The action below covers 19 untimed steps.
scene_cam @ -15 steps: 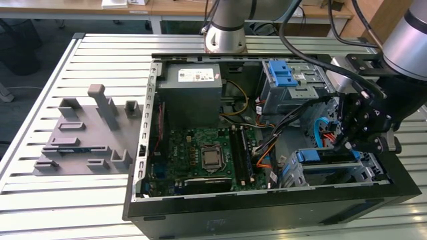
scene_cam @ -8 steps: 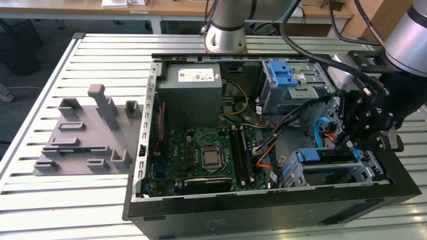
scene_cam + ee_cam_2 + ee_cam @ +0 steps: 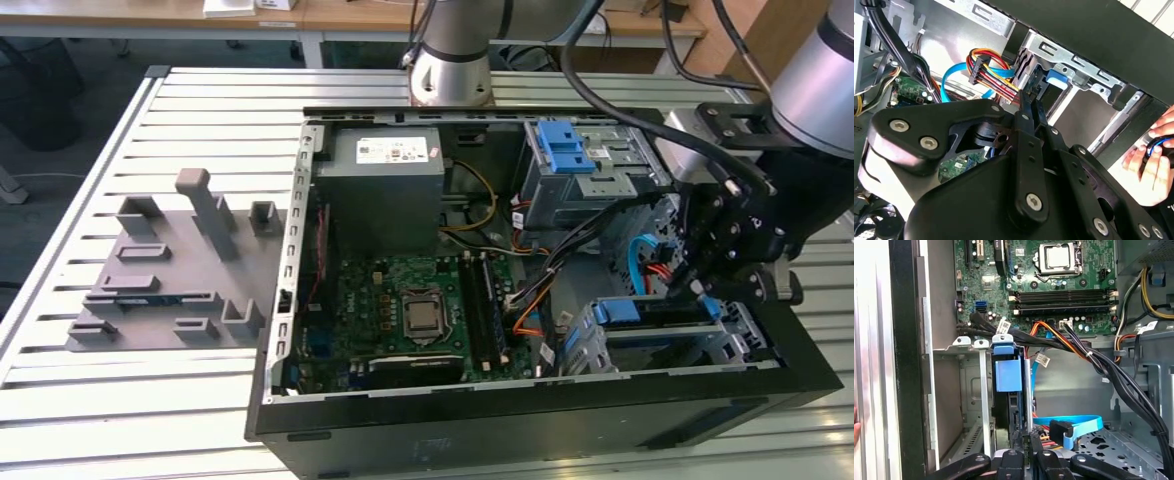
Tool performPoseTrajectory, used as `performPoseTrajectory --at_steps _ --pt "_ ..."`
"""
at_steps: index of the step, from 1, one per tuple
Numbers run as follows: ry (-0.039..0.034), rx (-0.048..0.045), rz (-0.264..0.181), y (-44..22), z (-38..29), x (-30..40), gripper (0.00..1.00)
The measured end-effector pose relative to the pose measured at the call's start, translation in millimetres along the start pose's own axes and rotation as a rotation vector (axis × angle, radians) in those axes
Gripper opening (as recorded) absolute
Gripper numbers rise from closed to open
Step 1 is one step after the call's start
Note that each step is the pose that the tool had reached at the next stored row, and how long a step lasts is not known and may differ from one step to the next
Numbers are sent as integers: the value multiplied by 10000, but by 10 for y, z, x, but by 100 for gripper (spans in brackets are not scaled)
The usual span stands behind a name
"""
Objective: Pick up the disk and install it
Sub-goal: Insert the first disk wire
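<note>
My gripper [image 3: 1026,447] has its fingers nearly together at the disk's [image 3: 1010,405] rear edge; the disk stands in the drive cage [image 3: 974,390], below the motherboard [image 3: 1039,285].

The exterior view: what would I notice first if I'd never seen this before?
Probably the open computer case lying on the slatted table, its green motherboard showing. Next, the black gripper reaching into the exterior view's right side, above a drive cage with a blue-tabbed disk.

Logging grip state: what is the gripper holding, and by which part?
Cannot tell. The gripper is at the exposed edge of the disk, which sits in the cage.
</note>
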<state>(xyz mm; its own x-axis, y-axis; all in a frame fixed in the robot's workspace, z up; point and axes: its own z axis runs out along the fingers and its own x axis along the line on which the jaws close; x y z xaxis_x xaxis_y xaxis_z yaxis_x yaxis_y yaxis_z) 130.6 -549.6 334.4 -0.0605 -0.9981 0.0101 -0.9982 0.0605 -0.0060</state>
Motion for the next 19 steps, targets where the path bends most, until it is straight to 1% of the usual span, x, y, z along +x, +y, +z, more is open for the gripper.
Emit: performPoseTrajectory --at_steps 4,9,19 --pt "-4 -13 120 -2 8 6 16" --pt "-21 -25 120 -4 12 15 16" --pt "-24 -37 53 -11 12 39 16"
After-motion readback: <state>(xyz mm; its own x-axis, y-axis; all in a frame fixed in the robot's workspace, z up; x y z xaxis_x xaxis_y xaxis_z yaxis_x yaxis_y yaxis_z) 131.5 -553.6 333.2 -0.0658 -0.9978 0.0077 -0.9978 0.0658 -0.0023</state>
